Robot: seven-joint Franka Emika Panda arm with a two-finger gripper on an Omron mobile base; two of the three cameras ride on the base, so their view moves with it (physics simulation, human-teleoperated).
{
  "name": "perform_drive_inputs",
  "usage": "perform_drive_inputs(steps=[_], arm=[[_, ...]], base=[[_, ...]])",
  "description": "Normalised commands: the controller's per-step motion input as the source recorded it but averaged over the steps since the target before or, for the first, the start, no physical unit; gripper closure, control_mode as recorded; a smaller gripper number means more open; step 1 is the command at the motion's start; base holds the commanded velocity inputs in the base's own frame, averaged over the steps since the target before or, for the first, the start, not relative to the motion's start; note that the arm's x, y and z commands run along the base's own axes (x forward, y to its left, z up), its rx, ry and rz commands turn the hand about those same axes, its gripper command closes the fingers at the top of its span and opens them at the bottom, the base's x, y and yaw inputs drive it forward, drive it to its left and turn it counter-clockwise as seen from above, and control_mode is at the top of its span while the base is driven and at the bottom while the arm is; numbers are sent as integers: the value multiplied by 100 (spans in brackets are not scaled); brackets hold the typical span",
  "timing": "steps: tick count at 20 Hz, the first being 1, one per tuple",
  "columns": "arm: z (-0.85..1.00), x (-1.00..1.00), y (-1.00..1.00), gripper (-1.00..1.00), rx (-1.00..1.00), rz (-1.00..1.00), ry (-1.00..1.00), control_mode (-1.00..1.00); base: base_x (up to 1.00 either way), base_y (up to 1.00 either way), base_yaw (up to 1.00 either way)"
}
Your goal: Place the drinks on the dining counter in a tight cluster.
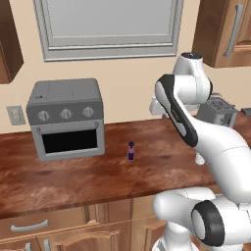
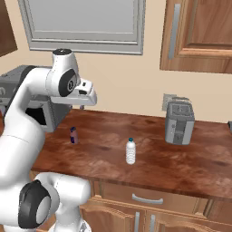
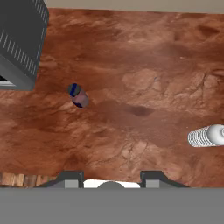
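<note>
Tool: the tool (image 3: 111, 178) is open and holds nothing.
Bottles: the small purple-blue bottle (image 3: 78, 95) stands left of centre; the clear-white plastic water bottle (image 3: 206, 135) at right, on the brown wood bench (image 3: 144, 65).

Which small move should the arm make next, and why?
Probably lower the open gripper toward the purple-blue bottle. The hand hangs high above the wood counter holding nothing, and that bottle stands upright and free, nearer the fingers than the water bottle.

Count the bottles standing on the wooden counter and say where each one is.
2. The purple-blue bottle stands near the toaster oven; the clear water bottle stands further right, nearer the front edge. Others may lie out of frame.
</note>
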Motion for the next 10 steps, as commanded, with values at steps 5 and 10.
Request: perform_drive_inputs(steps=[5, 10], arm=[[-2, -12, 0, -100, 1, 0, -3, -100], [-11, -28, -8, -100, 1, 0, -3, -100]], base=[[0, 0, 0], [0, 0, 0]])
